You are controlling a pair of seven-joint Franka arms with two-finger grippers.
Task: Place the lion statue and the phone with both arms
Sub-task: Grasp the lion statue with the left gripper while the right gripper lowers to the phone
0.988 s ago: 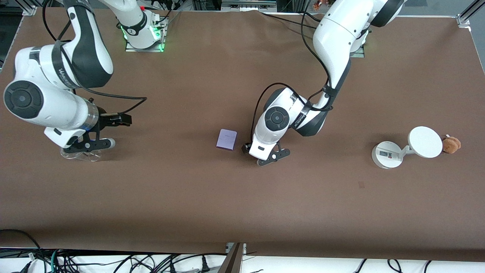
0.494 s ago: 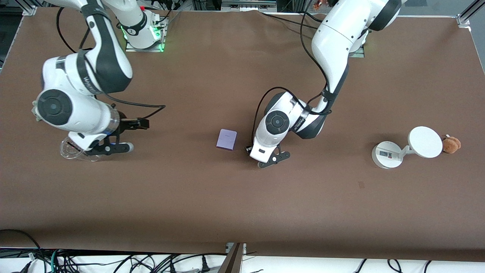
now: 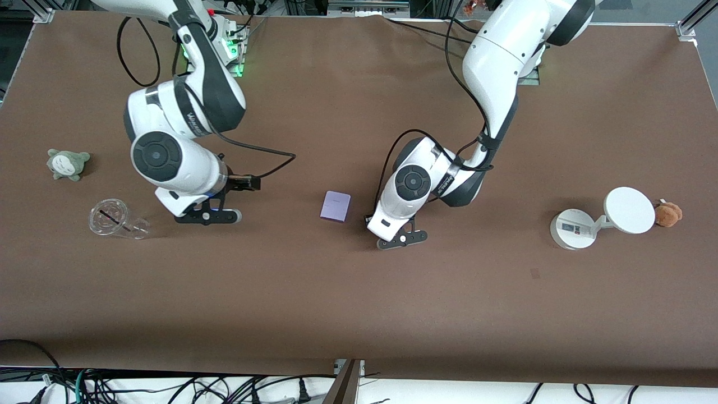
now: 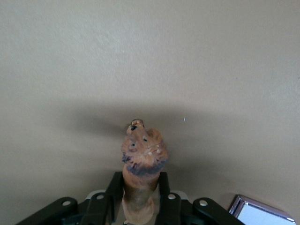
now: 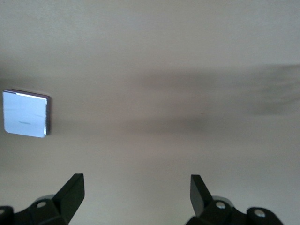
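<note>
The phone is a pale-lavender rectangle lying flat mid-table. My left gripper is low over the table beside the phone, toward the left arm's end. In the left wrist view my left gripper is shut on the lion statue, a reddish-brown figurine that sticks out past the fingertips. The statue is hidden under the hand in the front view. A corner of the phone shows there too. My right gripper is over bare table, on the right arm's side of the phone. It is open and empty, with the phone well off from it.
A clear plastic cup lies toward the right arm's end, with a grey-green plush farther from the camera. A white two-disc device and a fluffy brown plush stand toward the left arm's end.
My right arm has swung away from the clear cup toward the phone, uncovering the cup and the grey-green plush. My left gripper has barely shifted and has just closed on the lion statue.
</note>
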